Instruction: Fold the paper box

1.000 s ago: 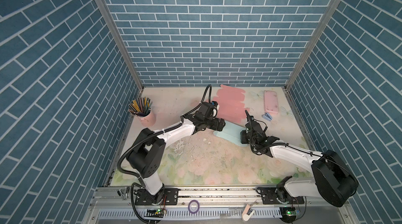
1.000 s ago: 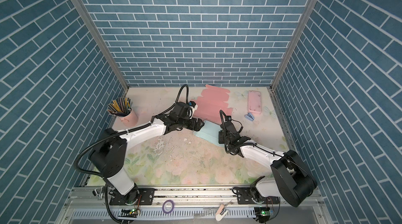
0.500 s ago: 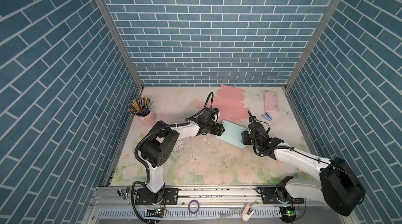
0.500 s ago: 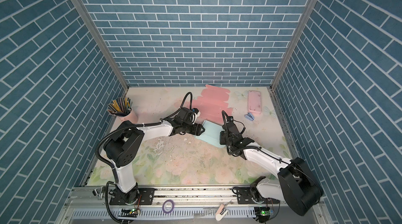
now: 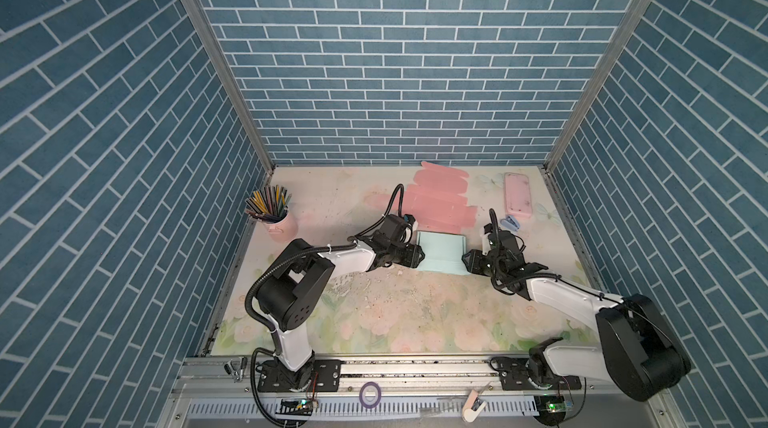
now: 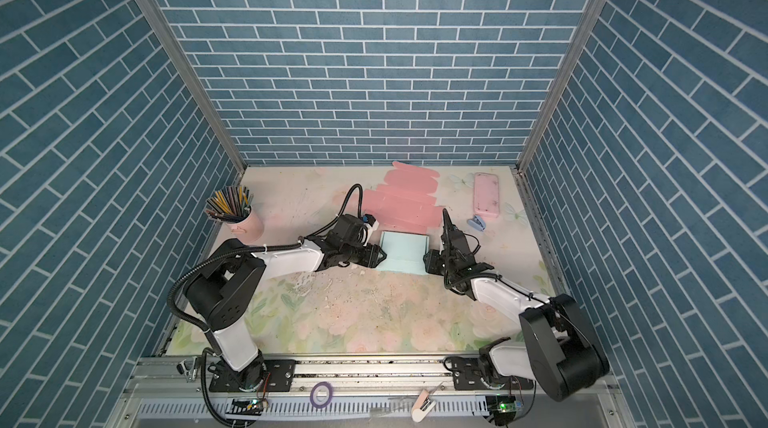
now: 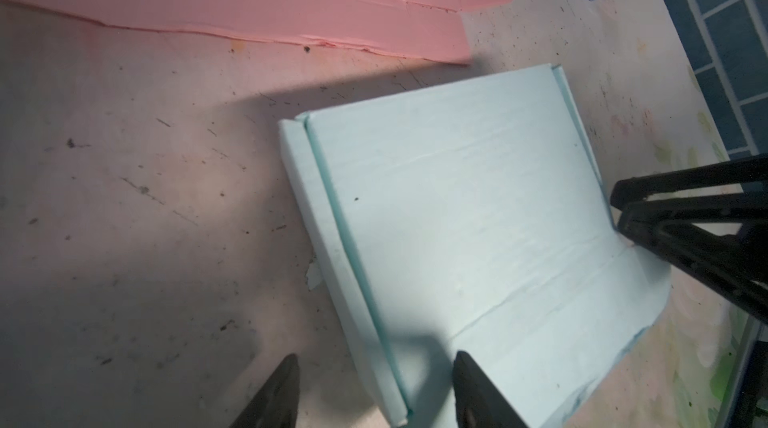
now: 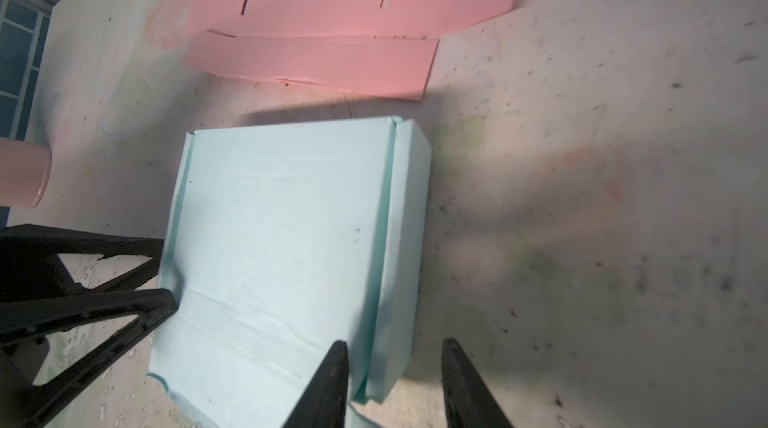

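Box (image 5: 440,253) (image 6: 403,253): pale blue, sitting on the surface (image 5: 374,313) at mid-frame in both top views, between the two hands and just below the sheet. Folded walls are standing along its left and right sides. At the end away from the sheet, a creased flap with rounded corners is lying out flat.

Left hand (image 5: 417,257) (image 6: 380,257): reaching in from the left of frame and meeting the box's left wall near its lower corner. In the left wrist view (image 7: 374,363) its fingers (image 7: 282,388) are standing apart and straddling that wall. One is hanging outside it and one over the box (image 7: 457,218), with the gap wider than the wall and nothing clamped.

Right hand (image 5: 467,263) (image 6: 428,265): coming in from the right of frame against the box's right wall. In the right wrist view (image 8: 395,345) its fingers (image 8: 332,380) are parted on either side of that wall, not pinching the box (image 8: 282,238).

Sheet (image 5: 440,201) (image 6: 401,201): pink, flat and unfolded, lying above the box in frame, toward the back wall. Whether its edge is touching the box I cannot tell.

Cup (image 5: 278,224): pink, standing upright at the left edge of the surface, holding pencils (image 5: 266,203).

Case (image 5: 517,195): pink, lying flat at the upper right of the surface, well apart from the box.
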